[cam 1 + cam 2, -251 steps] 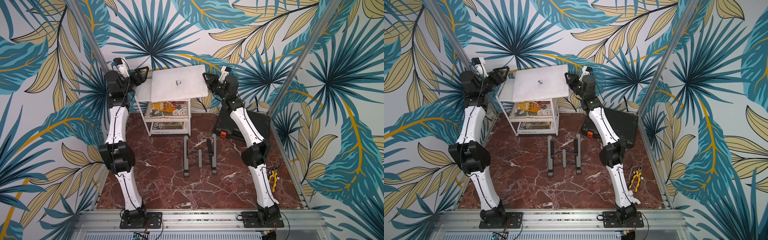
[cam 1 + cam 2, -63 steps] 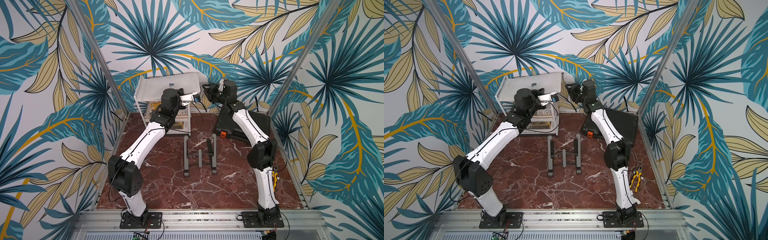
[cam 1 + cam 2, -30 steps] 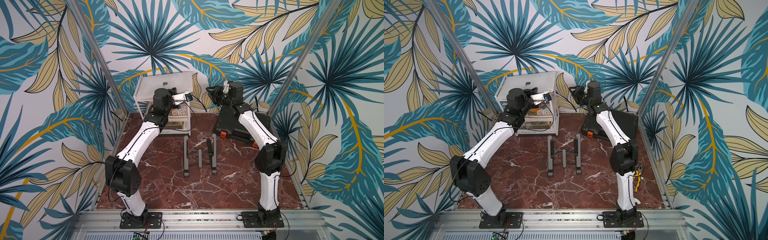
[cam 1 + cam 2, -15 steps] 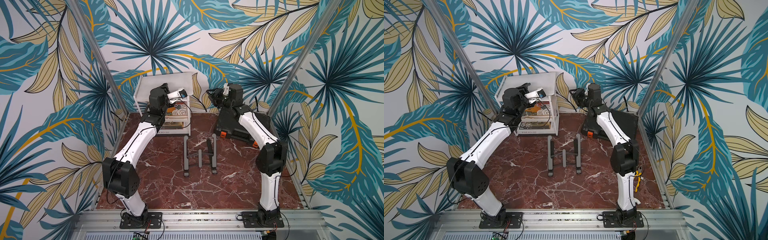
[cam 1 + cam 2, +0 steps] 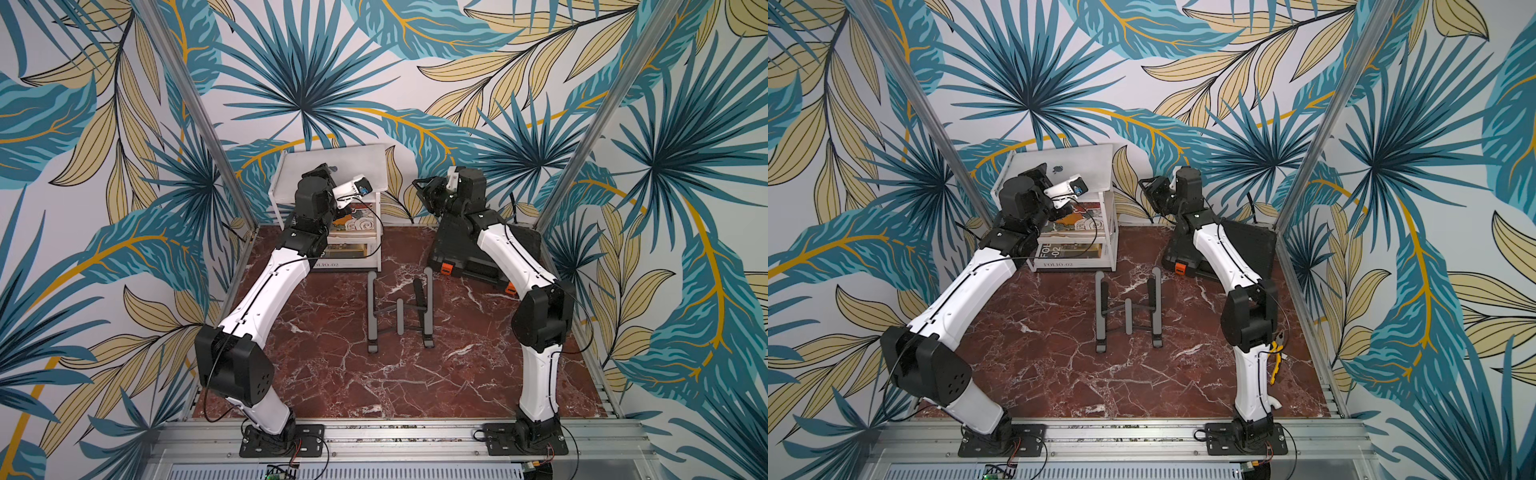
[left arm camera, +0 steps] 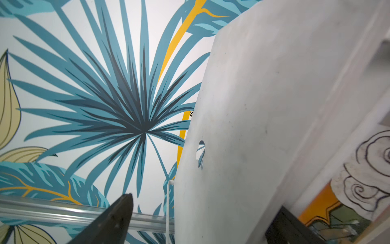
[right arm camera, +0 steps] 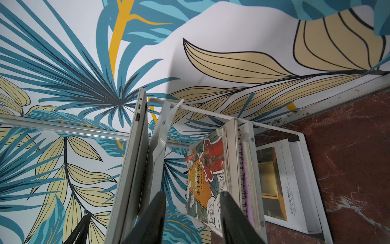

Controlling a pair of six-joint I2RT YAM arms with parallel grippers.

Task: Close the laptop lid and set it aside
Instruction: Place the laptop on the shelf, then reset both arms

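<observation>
Laptop (image 5: pixel 1088 166), shut, lies on the white shelf unit (image 5: pixel 1111 232) at eleven o'clock of the grey stand (image 5: pixel 1128 316). Left gripper (image 6: pixel 204 202) stands wide apart about its edge; right gripper (image 7: pixel 192 195) gapes empty. Best retreat toward six o'clock without nudging it.

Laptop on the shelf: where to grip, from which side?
On the laptop, probably the thin port-side edge, approached level from where the right pincer sits. It lies closed on the shelf top, so the broad face gives nothing to clamp.
</observation>
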